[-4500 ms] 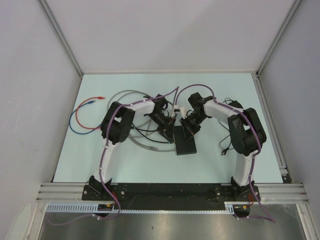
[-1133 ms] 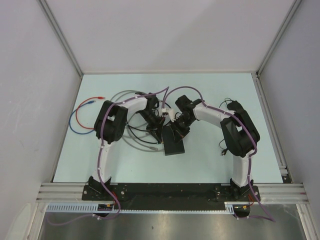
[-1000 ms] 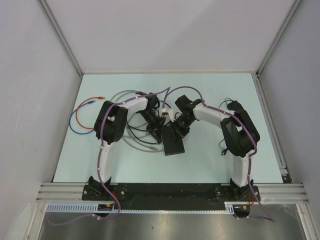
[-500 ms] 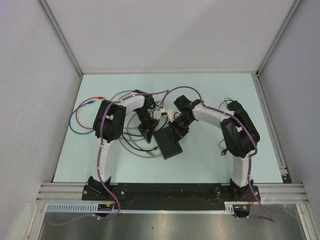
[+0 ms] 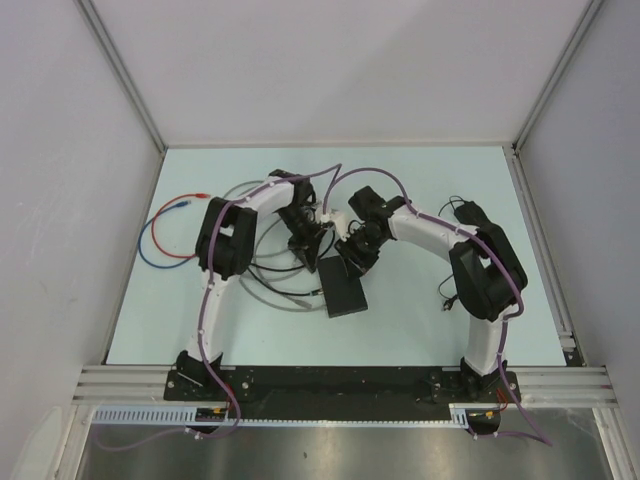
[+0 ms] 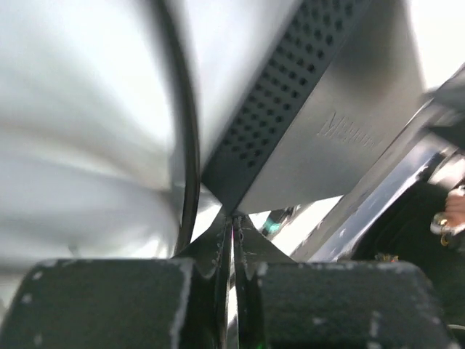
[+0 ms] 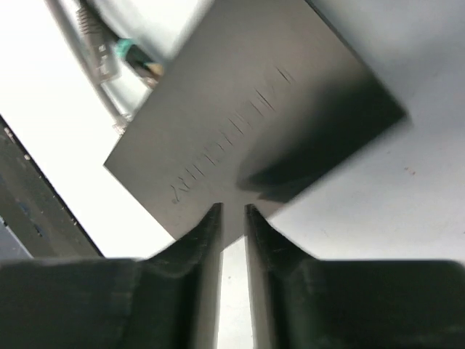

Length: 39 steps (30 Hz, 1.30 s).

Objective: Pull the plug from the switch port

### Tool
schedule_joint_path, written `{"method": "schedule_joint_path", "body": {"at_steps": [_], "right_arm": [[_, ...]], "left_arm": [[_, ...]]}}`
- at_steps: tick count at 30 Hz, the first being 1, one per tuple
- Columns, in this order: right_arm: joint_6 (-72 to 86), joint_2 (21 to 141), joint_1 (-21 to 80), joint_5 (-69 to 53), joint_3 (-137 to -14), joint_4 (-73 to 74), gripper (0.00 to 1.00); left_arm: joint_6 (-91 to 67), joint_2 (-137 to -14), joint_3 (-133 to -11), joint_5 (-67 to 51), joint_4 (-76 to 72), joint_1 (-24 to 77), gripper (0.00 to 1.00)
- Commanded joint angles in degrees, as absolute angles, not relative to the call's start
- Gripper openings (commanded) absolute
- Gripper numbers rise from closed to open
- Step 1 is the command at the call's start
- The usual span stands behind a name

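The table (image 5: 420,335) is pale and boxed in by white walls (image 5: 60,150) on the left, back and right. Far left, the red and blue wires (image 5: 150,225) loop well apart from everything else. A grey cable (image 5: 283,299) and a black cable (image 6: 187,145) coil under the left arm, crowding that side.

The left gripper (image 6: 232,218) has its fingers pressed together, tips just off the switch's corner.

The switch (image 5: 343,290) lies flat near the table's middle, slightly skewed. It is a thin matte-black box with raised lettering on top (image 7: 247,116) and a grid of small holes down one side (image 6: 283,94). A clear plug (image 7: 131,57) with a teal boot lies against its left edge; whether it sits in a socket cannot be told.

The right gripper (image 7: 232,211) has its fingers slightly apart around bare table, tips at the switch's edge.

Bare table stretches toward the arm bases and to the right, where a thin black wire (image 5: 447,290) trails.
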<state>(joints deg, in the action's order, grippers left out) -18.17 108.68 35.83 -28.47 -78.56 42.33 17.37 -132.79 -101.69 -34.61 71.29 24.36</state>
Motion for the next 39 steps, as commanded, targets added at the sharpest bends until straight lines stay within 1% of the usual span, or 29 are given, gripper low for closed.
{"method": "schedule_joint_path", "body": {"at_steps": [1,2,3,4,5,7,8,9,10,11,13,14,16,17,20,21,26,32,37,39], "right_arm": [[-21.09,105.64,36.04,-29.00,-81.91,45.78,0.32],[-21.70,105.64,36.12,-29.09,-82.26,46.31,0.35],[-22.49,105.73,36.12,-28.92,-82.53,46.93,0.42],[-22.67,105.73,36.04,-28.92,-82.79,47.19,0.45],[-22.85,105.73,36.04,-28.92,-83.05,47.20,0.48],[-22.94,105.82,36.04,-29.79,-83.14,47.20,0.51],[-22.77,106.17,35.95,-30.32,-83.14,47.11,0.51],[-22.15,106.43,36.03,-31.54,-83.14,47.28,0.50],[-21.63,107.74,36.04,-32.16,-83.06,47.29,0.49],[-21.36,108.28,35.86,-32.60,-83.06,47.37,0.47],[-21.01,109.50,35.51,-34.80,-82.71,47.29,0.44],[-21.18,110.38,34.90,-35.24,-82.53,47.02,0.39],[-21.62,111.18,34.46,-35.94,-82.44,47.02,0.29],[-21.80,111.88,34.11,-36.30,-82.44,47.37,0.21],[-22.15,113.55,33.40,-36.83,-82.09,47.90,0.12],[-22.06,113.90,33.14,-36.91,-81.48,47.81,0.11],[-20.92,116.10,31.99,-38.58,-80.86,46.15,0.09],[-19.60,117.60,31.46,-40.43,-80.77,45.62,0.09],[-18.28,121.37,31.64,-40.96,-81.65,48.16,0.09],[-18.63,121.03,31.64,-40.96,-81.65,48.08,0.09]], "left_arm": [[16.26,-139.56,-114.67,-49.54,71.36,25.84,0.07],[15.74,-140.35,-118.26,-51.14,71.45,25.84,0.09],[15.47,-141.23,-119.52,-51.50,71.19,25.84,0.13],[15.21,-140.98,-120.40,-50.20,70.93,25.93,0.21],[15.21,-140.28,-120.41,-49.32,70.49,25.84,0.25],[15.47,-137.04,-118.58,-47.99,68.83,24.97,0.33],[15.12,-135.54,-114.65,-48.34,67.60,24.44,0.35],[14.60,-134.05,-112.00,-49.21,66.28,23.13,0.37],[14.50,-130.90,-109.28,-50.00,63.22,22.51,0.42],[14.94,-129.83,-104.55,-51.75,62.50,21.98,0.43],[18.34,-128.15,-101.18,-52.47,63.27,21.45,0.45],[19.33,-127.88,-98.73,-52.99,63.72,21.53,0.45],[20.91,-127.44,-96.16,-54.57,63.90,21.62,0.49],[20.92,-126.66,-93.72,-55.10,62.94,21.71,0.50],[19.69,-124.81,-89.49,-54.85,58.30,22.24,0.50],[18.99,-124.63,-88.78,-54.15,56.88,22.50,0.50],[16.35,-125.94,-87.19,-54.67,54.15,23.20,0.50],[16.96,-126.47,-84.64,-55.02,52.91,25.04,0.49],[18.98,-129.01,-85.25,-56.25,54.84,26.80,0.47],[20.03,-129.72,-85.60,-56.77,55.63,26.89,0.44]]}}
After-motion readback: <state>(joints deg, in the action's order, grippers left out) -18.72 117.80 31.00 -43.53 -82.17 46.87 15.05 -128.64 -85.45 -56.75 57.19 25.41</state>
